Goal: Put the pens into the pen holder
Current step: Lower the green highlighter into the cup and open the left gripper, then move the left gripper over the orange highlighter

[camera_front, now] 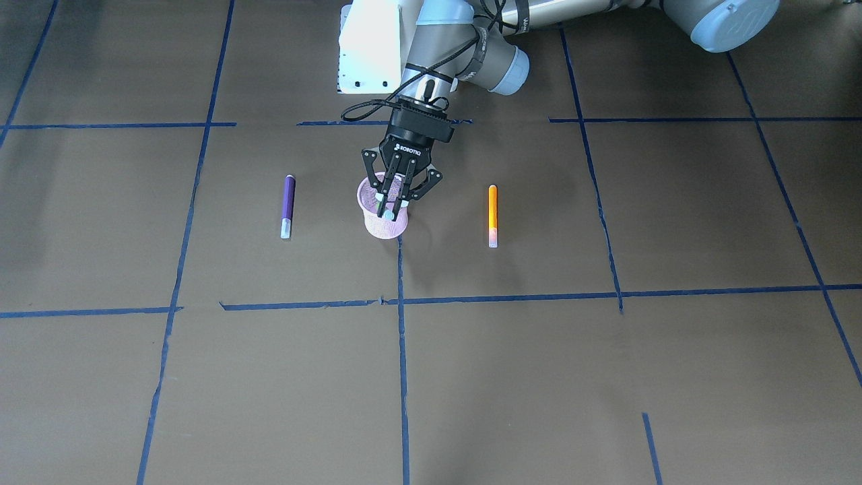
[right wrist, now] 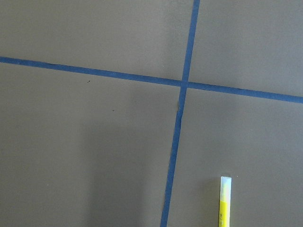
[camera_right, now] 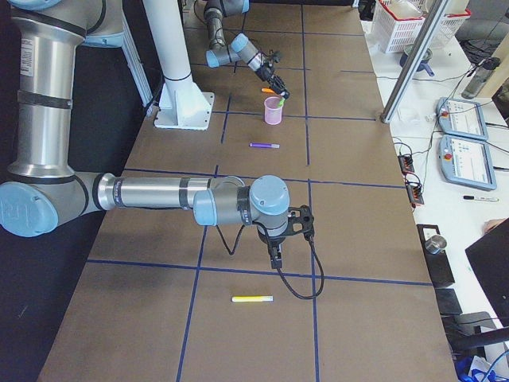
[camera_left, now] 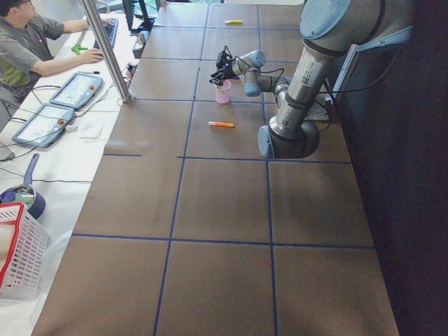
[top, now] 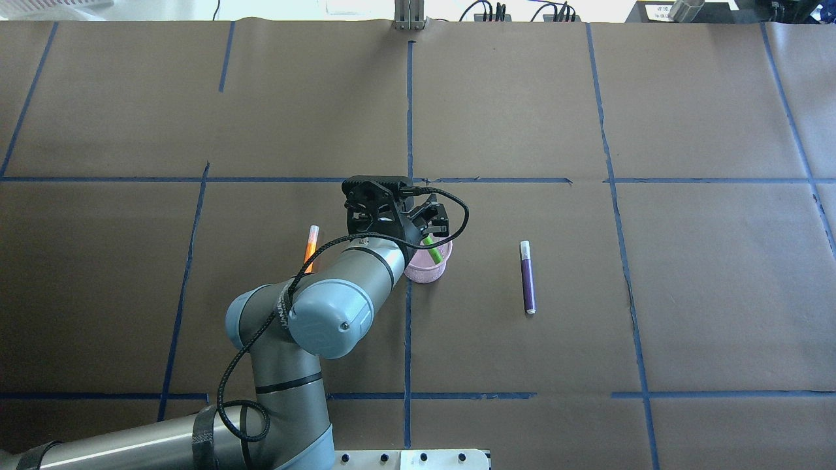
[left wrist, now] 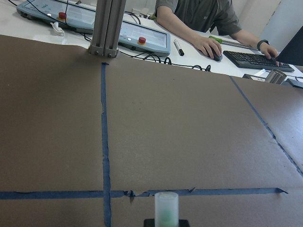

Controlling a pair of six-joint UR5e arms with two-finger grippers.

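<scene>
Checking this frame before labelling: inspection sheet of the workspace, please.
Surface: table under brown paper with a blue tape grid.
Job's things: green pen tilted at the mouth of the pen holder; purple pen and orange pen lie flat on either side.
Clutter: yellow pen lies flat, far from the holder.
Grippers: left gripper shut on green pen; right gripper cannot tell.
Cables: black cable loops at the left wrist.
Surroundings: operator at a keyboard; basket.
</scene>
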